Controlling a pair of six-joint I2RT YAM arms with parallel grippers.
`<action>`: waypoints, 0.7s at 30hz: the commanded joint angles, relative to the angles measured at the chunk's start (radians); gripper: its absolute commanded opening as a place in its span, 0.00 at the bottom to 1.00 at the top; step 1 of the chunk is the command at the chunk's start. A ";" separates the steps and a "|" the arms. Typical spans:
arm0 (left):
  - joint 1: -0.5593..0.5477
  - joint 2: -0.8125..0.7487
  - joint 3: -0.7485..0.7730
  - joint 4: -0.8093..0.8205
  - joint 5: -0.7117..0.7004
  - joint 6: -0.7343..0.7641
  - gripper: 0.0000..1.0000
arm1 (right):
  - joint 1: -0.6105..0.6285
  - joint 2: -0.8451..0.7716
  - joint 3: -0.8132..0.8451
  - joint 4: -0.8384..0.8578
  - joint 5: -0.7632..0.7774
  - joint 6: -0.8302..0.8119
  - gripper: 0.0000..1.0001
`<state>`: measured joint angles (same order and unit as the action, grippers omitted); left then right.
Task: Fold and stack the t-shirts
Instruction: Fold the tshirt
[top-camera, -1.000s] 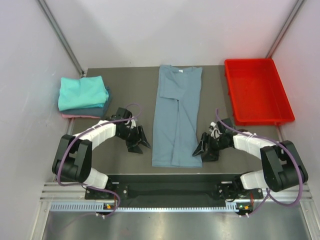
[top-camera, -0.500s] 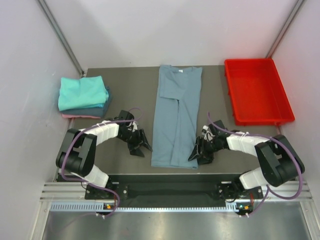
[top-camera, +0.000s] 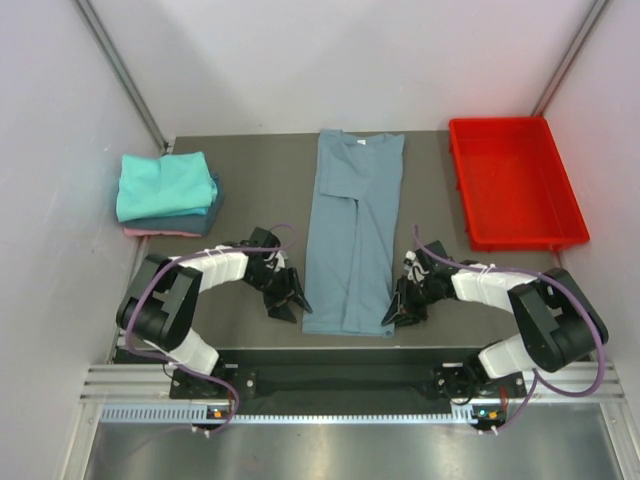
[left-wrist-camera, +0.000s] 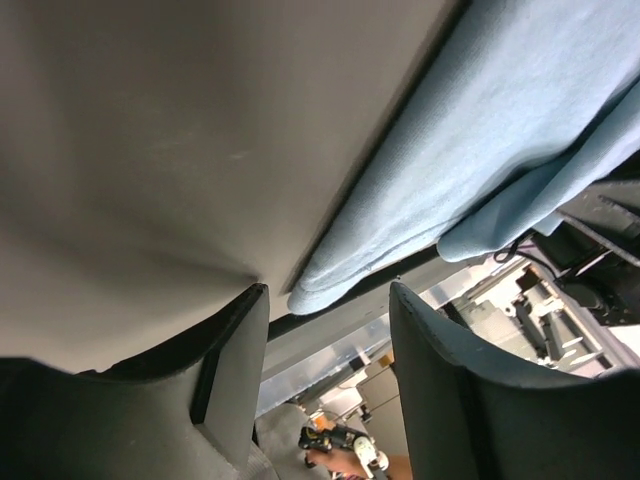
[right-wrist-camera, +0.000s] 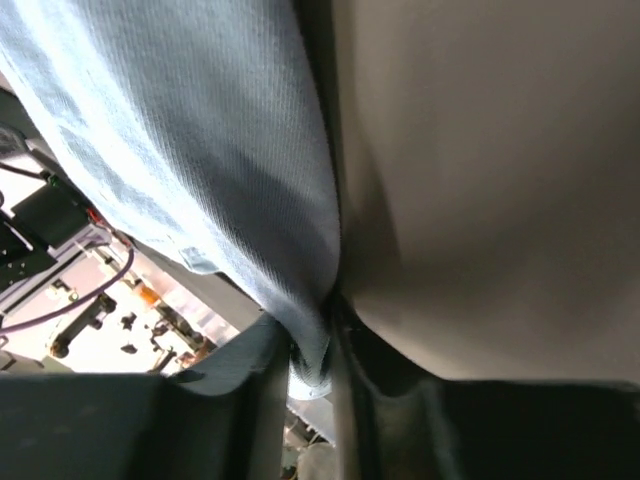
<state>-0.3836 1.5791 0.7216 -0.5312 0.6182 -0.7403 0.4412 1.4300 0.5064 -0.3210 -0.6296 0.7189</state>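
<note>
A dusty grey-blue t-shirt (top-camera: 352, 228) lies folded into a long strip down the middle of the dark mat, neck at the far end. My right gripper (top-camera: 393, 315) is shut on its near right hem corner (right-wrist-camera: 305, 330). My left gripper (top-camera: 292, 305) is open at the near left hem corner (left-wrist-camera: 325, 290), which lies just ahead of the jaws without being held. A stack of folded t-shirts (top-camera: 166, 190), teal on top with blue and pink beneath, sits at the far left.
A red plastic tray (top-camera: 512, 185) stands at the far right of the mat (top-camera: 250, 180). White walls close in both sides and the back. The metal rail of the arm bases runs along the near edge.
Both grippers have moved toward the near edge and inward to the shirt's hem corners. The right gripper has closed on the right corner. The shirt's near right corner has shifted slightly inward.
</note>
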 joint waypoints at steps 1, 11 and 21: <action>-0.049 0.013 0.001 0.042 0.023 -0.036 0.55 | 0.014 0.001 0.018 0.036 0.028 -0.004 0.19; -0.107 0.062 0.042 0.063 0.031 -0.065 0.15 | 0.014 -0.002 0.043 0.039 0.048 0.002 0.00; -0.106 -0.034 0.189 -0.036 -0.011 0.079 0.00 | -0.007 -0.097 0.156 -0.047 0.096 -0.087 0.00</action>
<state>-0.4885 1.6180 0.8043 -0.5491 0.6258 -0.7486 0.4404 1.3983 0.5674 -0.3672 -0.5694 0.6811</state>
